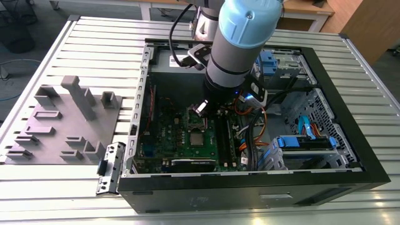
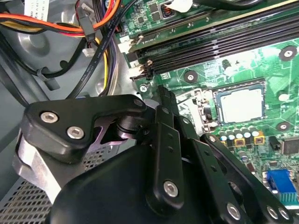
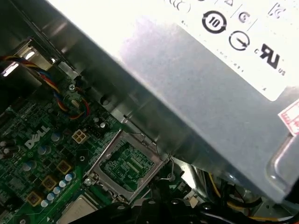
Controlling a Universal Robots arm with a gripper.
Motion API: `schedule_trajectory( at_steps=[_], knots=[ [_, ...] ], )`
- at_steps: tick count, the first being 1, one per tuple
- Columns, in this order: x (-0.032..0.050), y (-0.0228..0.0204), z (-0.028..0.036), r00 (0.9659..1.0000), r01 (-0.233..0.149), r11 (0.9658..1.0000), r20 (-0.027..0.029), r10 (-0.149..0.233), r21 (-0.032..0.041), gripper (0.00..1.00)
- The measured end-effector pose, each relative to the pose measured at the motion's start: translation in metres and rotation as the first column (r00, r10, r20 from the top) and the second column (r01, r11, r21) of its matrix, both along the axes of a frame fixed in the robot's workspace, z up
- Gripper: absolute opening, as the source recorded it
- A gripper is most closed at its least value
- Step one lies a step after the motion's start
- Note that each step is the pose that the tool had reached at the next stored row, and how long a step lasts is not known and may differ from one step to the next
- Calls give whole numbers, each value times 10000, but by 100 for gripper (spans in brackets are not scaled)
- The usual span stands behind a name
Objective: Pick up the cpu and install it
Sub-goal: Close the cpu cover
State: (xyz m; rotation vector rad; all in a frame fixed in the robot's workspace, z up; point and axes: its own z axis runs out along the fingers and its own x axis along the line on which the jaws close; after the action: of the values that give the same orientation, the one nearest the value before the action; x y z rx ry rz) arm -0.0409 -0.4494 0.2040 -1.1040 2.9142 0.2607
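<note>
The cpu [image 1: 197,138] is a small silvery square lying flat in its socket on the green motherboard [image 1: 172,136], inside the open computer case. In the second wrist view the cpu [image 2: 240,105] sits framed by the socket's dark rim. A corner of the cpu [image 3: 81,211] also shows in the first wrist view, beside the hinged socket frame [image 3: 124,165], which stands swung open. My gripper [image 1: 203,108] hangs above the board, just behind the socket frame [image 1: 196,123] and apart from the chip. Its black linkage [image 2: 164,93] hides the board beneath it.
The black case [image 1: 350,140] walls the work area in. A silver power supply [image 3: 187,70] sits close beside the socket. Orange, yellow and black cables [image 2: 93,28] and memory slots [image 2: 210,42] lie near the gripper. A grey fixture block [image 1: 62,117] stands on the slatted table at the exterior view's left.
</note>
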Motion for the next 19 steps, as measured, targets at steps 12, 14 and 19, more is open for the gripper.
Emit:
schedule_trajectory(
  at_steps=[12,14,19],
  knots=[
    [-9,24,-61,10000,-78,9999,0,78,108,11],
    [-9,24,-61,9999,-159,9998,1,159,110,11],
    [-9,24,-54,9987,-509,9986,2,509,114,11]
  ],
)
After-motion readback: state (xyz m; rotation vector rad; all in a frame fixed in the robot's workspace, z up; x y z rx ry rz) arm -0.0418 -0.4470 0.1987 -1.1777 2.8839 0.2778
